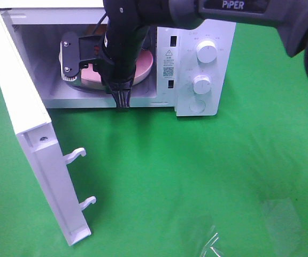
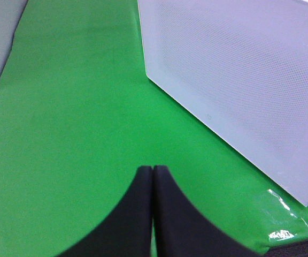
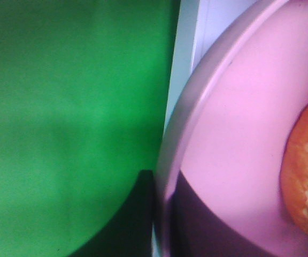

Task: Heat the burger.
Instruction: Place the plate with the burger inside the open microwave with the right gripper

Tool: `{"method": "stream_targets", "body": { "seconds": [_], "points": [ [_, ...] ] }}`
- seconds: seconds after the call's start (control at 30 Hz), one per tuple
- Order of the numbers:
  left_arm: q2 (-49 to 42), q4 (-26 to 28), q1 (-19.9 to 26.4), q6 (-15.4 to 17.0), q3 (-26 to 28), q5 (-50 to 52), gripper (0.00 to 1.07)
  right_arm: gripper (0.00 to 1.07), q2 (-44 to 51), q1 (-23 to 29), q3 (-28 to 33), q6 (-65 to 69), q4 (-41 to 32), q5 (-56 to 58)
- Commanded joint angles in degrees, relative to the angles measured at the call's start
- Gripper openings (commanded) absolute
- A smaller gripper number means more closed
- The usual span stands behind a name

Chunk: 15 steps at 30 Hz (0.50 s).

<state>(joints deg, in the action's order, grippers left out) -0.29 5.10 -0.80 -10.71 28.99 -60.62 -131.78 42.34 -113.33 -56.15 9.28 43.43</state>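
A green cloth (image 1: 197, 176) is spread over the whole work surface. A white microwave (image 1: 221, 37) is set toward the back of it, with the door (image 1: 31, 134) swung wide open on the left of the high view. A scrap of clear plastic film (image 1: 214, 245) (glossy and crumpled) is seen near the front edge.

The right gripper (image 1: 123, 101) is placed at the front lip of the cavity, and its jaws are clamped on the rim of the pink plate (image 3: 234, 134). The plate appears to be mostly inside the oven, though much of it is hidden by the arm. The burger (image 3: 306, 171) is carried on that plate, and only a slice of its golden bun is caught by the right wrist camera.

The left gripper (image 2: 152, 170) is held over the cloth beside the door, with its fingers pressed together on nothing.
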Motion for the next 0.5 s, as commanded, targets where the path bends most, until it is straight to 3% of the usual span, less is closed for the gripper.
{"method": "stream_targets", "body": {
  "seconds": [0.03, 0.5],
  "points": [
    [-1.15, 0.17, 0.11, 0.23, -0.11, 0.80, 0.00, 0.00, -2.52, -0.29, -5.33, 3.09, 2.35, -0.69],
    [-1.15, 0.17, 0.11, 0.23, -0.11, 0.80, 0.00, 0.00, -6.65, -0.29, -6.93, 13.58, 6.82, -2.86]
  ]
}}
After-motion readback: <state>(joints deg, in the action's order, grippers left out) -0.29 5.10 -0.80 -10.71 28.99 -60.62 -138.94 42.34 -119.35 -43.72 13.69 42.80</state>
